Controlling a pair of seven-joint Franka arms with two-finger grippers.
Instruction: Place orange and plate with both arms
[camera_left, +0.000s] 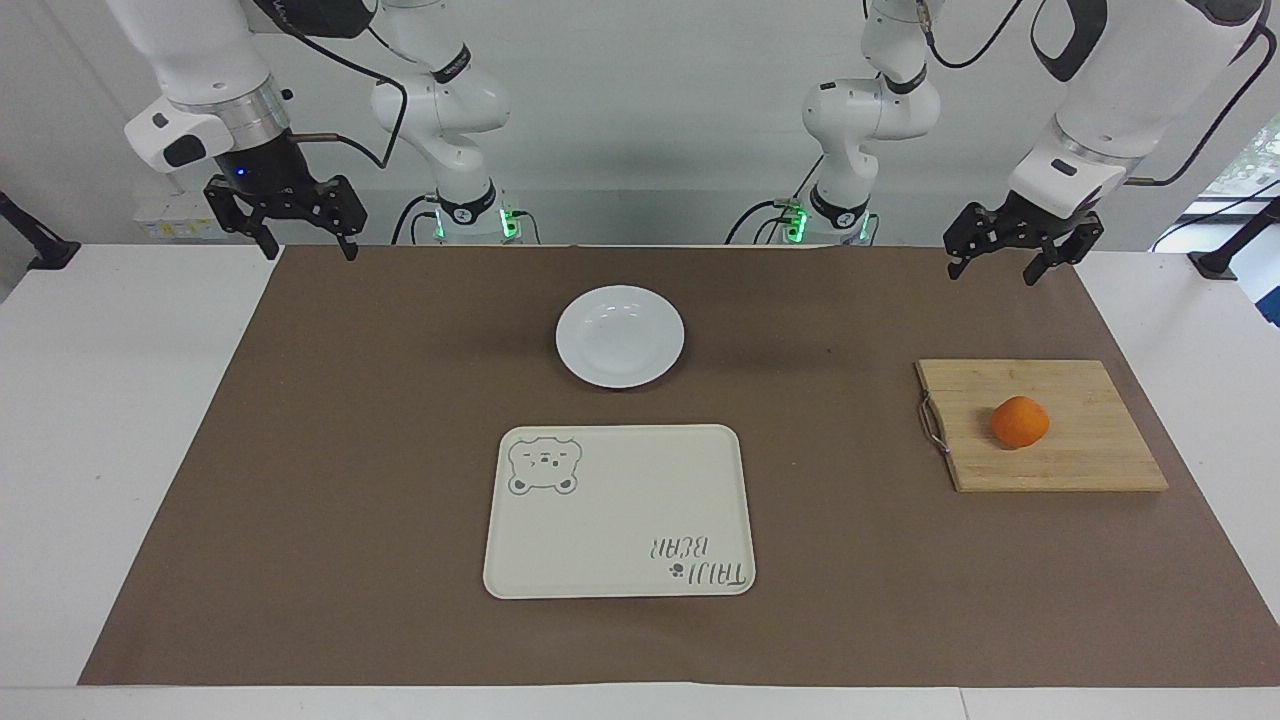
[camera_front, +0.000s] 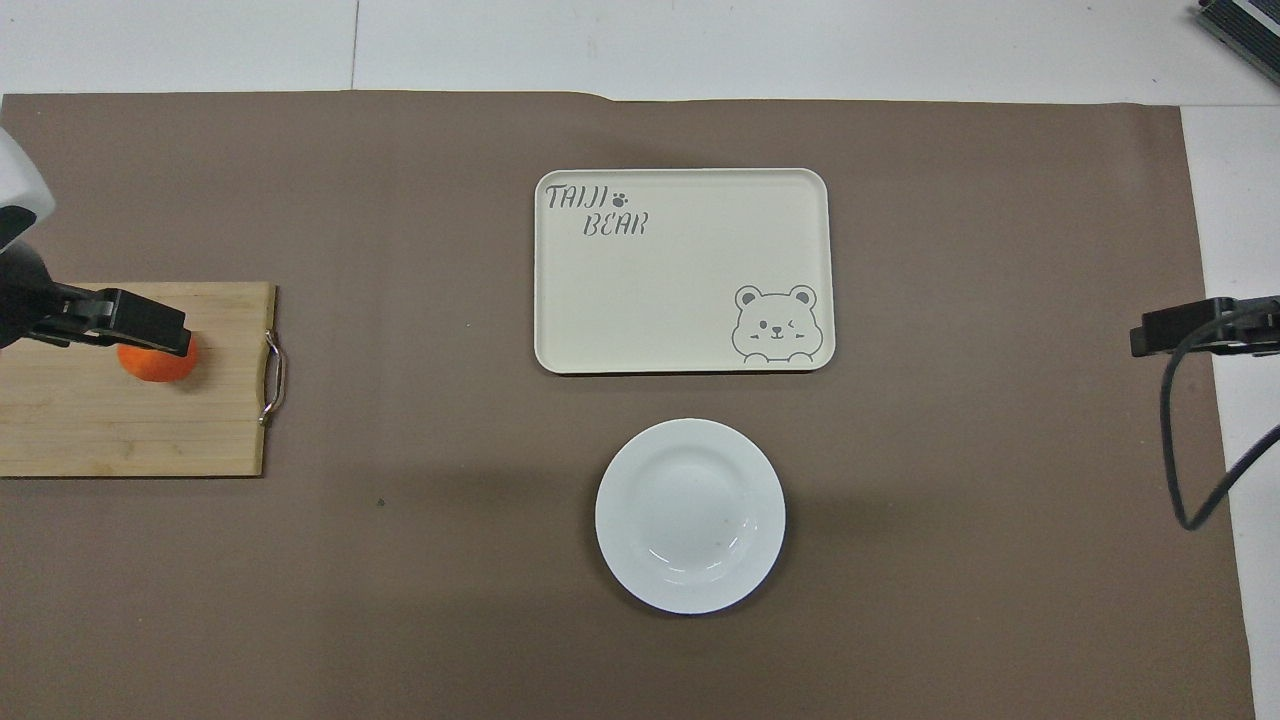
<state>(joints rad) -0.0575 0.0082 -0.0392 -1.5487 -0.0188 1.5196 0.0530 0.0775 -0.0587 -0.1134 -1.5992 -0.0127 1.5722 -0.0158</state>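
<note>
The orange (camera_left: 1019, 421) lies on a wooden cutting board (camera_left: 1095, 445) toward the left arm's end of the table. The white plate (camera_left: 620, 335) sits empty mid-table, nearer to the robots than the cream bear tray (camera_left: 620, 510). My left gripper (camera_left: 993, 272) is open and empty, raised high over the left arm's end of the table, apart from the orange. In the overhead view the left gripper (camera_front: 130, 325) overlaps the orange (camera_front: 165, 368) only by line of sight. My right gripper (camera_left: 310, 250) is open and empty, raised over the mat at the right arm's end.
A brown mat (camera_left: 350, 450) covers most of the white table. The cutting board has a metal handle (camera_left: 932, 425) on the side facing the tray. In the overhead view the plate (camera_front: 690, 515), tray (camera_front: 683, 270) and right gripper (camera_front: 1170, 330) show, with a cable hanging by that gripper.
</note>
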